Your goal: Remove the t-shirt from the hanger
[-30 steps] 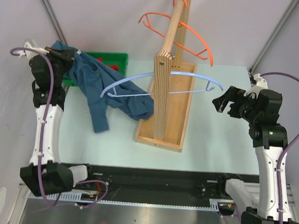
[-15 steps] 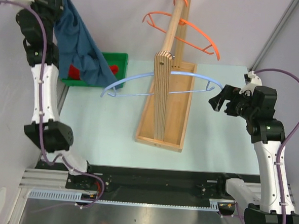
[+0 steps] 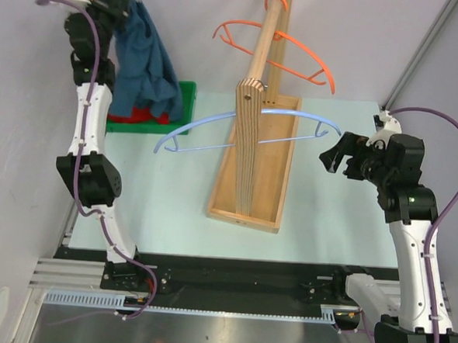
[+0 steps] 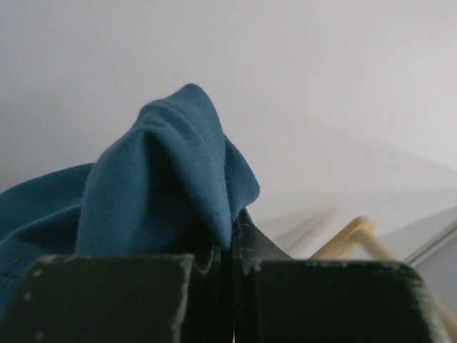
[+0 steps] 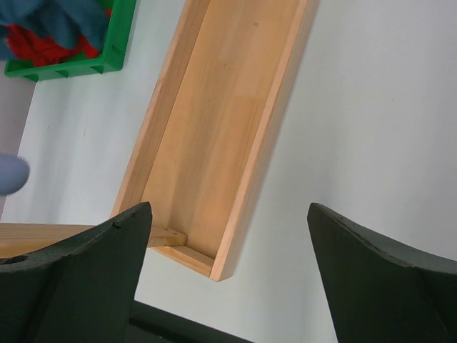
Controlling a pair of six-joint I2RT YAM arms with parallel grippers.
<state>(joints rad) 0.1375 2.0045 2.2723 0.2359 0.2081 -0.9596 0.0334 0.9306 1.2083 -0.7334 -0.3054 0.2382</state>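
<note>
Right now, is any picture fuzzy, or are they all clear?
Left wrist view: the blue t-shirt is sharp enough to show its weave, the background soft and hazy. Right wrist view: the wooden tray is crisp, but a blurred pale blob at the left edge is probably the blue hanger. Top view: even light, no glare, faint shadows.

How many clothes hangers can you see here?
2. An orange hanger hangs high on the wooden stand, near the pole's top. A blue hanger hangs lower across the stand, bare. None appear hidden.
</note>
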